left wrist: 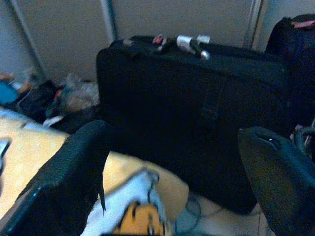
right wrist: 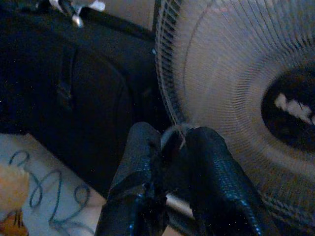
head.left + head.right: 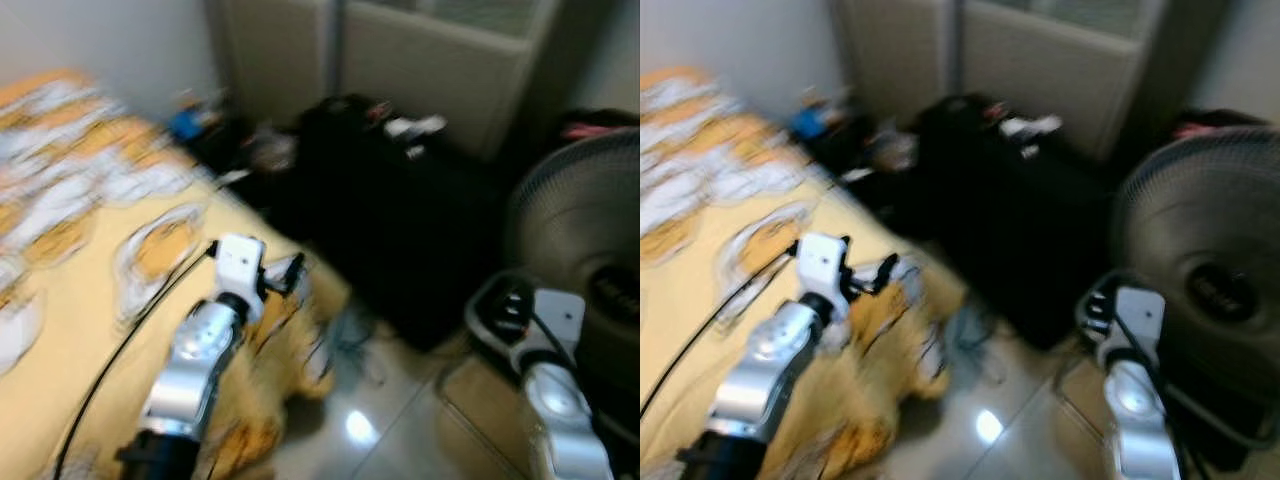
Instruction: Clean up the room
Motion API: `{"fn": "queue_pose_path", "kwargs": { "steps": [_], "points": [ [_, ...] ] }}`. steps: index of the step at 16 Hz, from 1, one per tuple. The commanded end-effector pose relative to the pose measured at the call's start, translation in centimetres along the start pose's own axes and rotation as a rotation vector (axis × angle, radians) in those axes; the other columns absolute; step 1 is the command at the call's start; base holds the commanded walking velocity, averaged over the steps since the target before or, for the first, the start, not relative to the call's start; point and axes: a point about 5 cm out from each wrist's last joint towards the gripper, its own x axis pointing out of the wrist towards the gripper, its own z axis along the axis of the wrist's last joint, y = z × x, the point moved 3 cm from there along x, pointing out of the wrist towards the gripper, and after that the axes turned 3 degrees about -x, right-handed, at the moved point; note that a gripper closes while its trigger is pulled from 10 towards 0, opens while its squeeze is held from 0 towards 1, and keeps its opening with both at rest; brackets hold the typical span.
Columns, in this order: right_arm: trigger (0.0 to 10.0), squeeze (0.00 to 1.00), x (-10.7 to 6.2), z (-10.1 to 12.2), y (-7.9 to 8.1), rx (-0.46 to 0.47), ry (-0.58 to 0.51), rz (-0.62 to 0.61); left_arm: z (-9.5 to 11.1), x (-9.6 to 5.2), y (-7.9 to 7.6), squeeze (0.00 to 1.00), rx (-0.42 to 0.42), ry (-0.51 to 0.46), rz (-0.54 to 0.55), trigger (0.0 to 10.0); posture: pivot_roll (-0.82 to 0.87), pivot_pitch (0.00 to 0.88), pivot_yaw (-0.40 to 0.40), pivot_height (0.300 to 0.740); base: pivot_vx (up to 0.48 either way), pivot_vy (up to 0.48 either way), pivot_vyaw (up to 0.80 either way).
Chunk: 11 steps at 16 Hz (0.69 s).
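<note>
The left gripper hangs with fingers spread wide over the corner of the yellow patterned bedspread, lower left. The right gripper, fingers slightly apart, sits at the fan grille, lower right. A black suitcase stands centre; the clutter behind it is probably bags, though blurred.

Pale wall at left; beige panelled closet doors behind. Glossy tiled floor reflects an overhead light. Bed carries yellow patterned bedding.
</note>
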Motion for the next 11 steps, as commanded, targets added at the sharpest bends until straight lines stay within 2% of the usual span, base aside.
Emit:
{"fn": "queue_pose_path", "kwargs": {
  "steps": [1, 2, 3, 4, 5, 9, 11],
  "points": [
    [10.0, 0.00, 0.1, 0.7, 0.9, 0.012, -0.025, 0.031, 0.3, 0.0, 0.7, 0.00, 0.013, -0.006, 0.021, 10.0, -0.02, 0.013, 0.021, 0.740, 0.409, 0.000, -0.77],
    [10.0, 0.00, 0.2, 1.3, 1.4, 0.022, -0.056, 0.073, 0.3, 0.1, 0.9, 0.00, 0.014, -0.010, 0.030, 10.0, -0.02, 0.007, 0.019, 0.740, 0.405, 0.000, 0.00],
    [10.0, 0.00, 0.0, 2.3, 3.2, 0.039, -0.092, 0.226, 0.5, 0.2, 1.1, 0.00, 0.016, -0.018, 0.048, 10.0, -0.01, 0.004, 0.016, 0.740, 0.382, 0.000, 0.00],
    [10.0, 0.00, -1.1, 2.2, 5.7, 0.033, -0.079, 0.439, 0.6, 0.0, 1.4, 0.00, 0.009, -0.027, 0.068, 10.0, -0.01, 0.003, 0.013, 0.740, 0.000, 0.000, 0.00],
    [10.0, 0.00, -1.9, 1.9, 6.7, 0.015, -0.082, 0.535, 0.4, -0.3, 1.6, 0.00, 0.015, -0.024, 0.076, 10.0, -0.01, 0.005, 0.006, 0.740, 0.000, 0.000, 0.00],
    [10.0, 0.00, 0.2, 2.8, 3.7, 0.015, -0.138, 0.277, -0.3, -0.4, 1.9, 0.00, 0.020, -0.006, 0.096, 10.0, 0.00, 0.007, 0.005, 0.740, 0.000, 0.000, 0.00],
    [10.0, 0.00, 0.5, 2.2, 3.5, 0.034, -0.112, 0.225, -0.2, -0.4, 2.1, 0.00, 0.032, -0.005, 0.091, 10.0, 0.00, 0.004, 0.007, 0.740, 0.000, 0.000, 0.00]
  ]
}}
